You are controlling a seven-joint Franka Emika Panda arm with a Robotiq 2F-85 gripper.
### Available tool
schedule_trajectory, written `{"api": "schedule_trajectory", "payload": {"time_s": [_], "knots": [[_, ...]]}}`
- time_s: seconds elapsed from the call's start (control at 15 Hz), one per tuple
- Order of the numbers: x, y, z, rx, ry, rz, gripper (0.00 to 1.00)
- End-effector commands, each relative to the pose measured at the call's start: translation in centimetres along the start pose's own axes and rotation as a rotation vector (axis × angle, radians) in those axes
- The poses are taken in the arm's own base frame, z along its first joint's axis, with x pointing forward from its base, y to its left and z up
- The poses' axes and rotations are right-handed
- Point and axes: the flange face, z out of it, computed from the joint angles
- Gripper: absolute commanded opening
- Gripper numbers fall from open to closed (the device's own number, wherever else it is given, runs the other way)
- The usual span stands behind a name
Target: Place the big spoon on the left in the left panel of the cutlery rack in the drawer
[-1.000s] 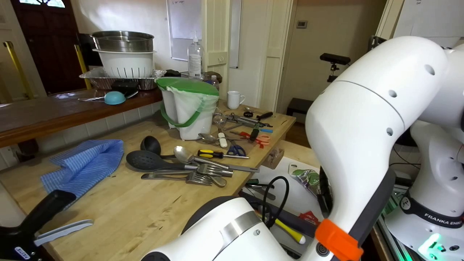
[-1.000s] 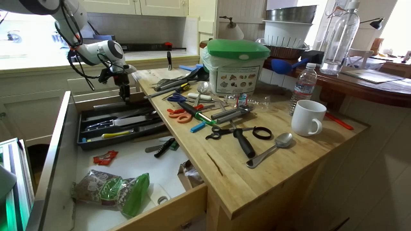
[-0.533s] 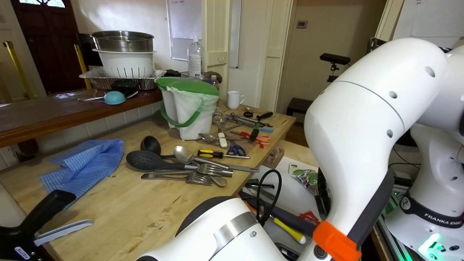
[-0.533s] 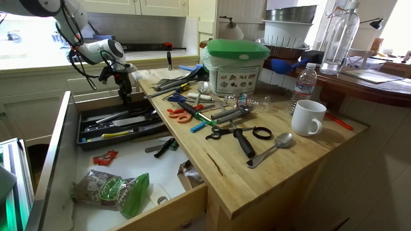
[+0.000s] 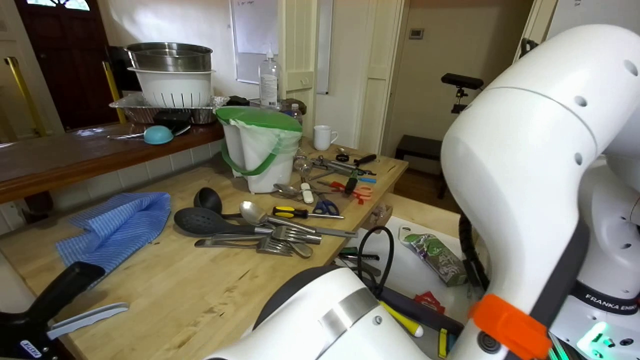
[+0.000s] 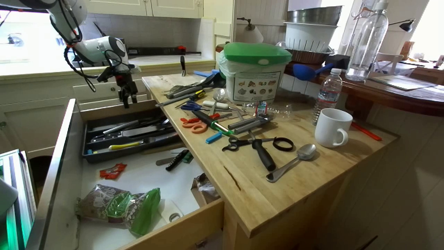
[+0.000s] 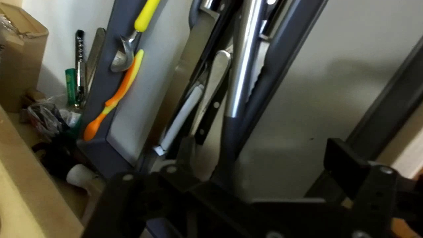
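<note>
In the open drawer [image 6: 180,229] sits the dark cutlery rack [image 6: 100,157]. The big spoon [image 6: 121,127] lies in the rack; the wrist view shows its shiny metal handle [image 7: 244,72] and dark neck, its head covered by my gripper. Its handle rests over knives beside a dark divider [image 7: 290,49]. A bare grey compartment [image 7: 317,82] lies to its right in the wrist view. My gripper [image 6: 130,103] is just above the far end of the rack, pointing down, its jaws apart and holding nothing. The right finger [image 7: 347,165] shows clearly in the wrist view.
Beside the rack is the pale worktop [image 6: 225,208], bearing a slotted dark spoon [image 5: 215,222], a ladle [image 5: 207,200], forks, scissors and a green-lidded bin [image 6: 255,76]. A yellow-handled tool [image 6: 125,146] fills the near compartment. A green bag [image 6: 145,211] lies in the drawer.
One second ago the spoon's handle was raised at the gripper; by half a second ago it lay in the rack. The jaws have opened, and the arm has risen and backed away from the worktop.
</note>
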Motion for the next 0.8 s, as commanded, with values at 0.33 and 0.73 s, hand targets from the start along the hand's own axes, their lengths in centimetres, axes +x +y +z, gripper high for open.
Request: {"api": "schedule_trajectory", "payload": {"time_s": [0.33,0.73], "knots": [[-3.8,-1.4,-2.6,0.049,0.007,-0.027,1.0],[-3.6,-1.3,-2.5,0.048,0.006,-0.024,1.0]]}}
